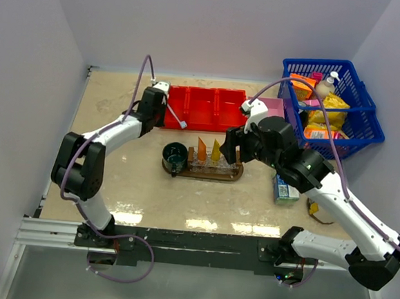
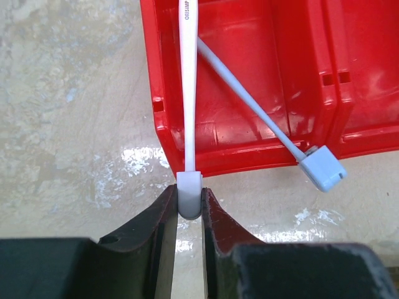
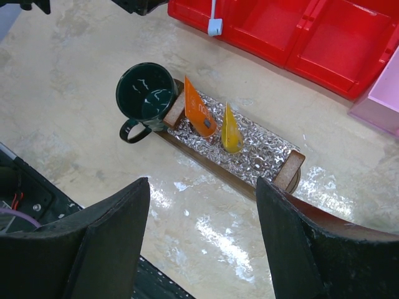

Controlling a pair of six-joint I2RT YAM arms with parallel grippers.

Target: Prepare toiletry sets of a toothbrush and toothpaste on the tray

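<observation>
From above, the tray (image 1: pixel 205 177) carried a deep orange toothpaste (image 1: pixel 201 149) and a yellower toothpaste (image 1: pixel 216 151), both on end. A dark mug (image 1: pixel 174 155) seemed to sit on its left end. The blue basket (image 1: pixel 317 63) held packets.

At the left wrist, the left gripper (image 2: pixel 189 190) was clamped on a toothbrush (image 2: pixel 187 93) reaching over the red bin (image 2: pixel 159 75). A second toothbrush (image 2: pixel 249 93) crossed the bin's front wall.

At the right wrist, the right gripper (image 3: pixel 201 187) gaped wide above the tray, holding nothing.
</observation>
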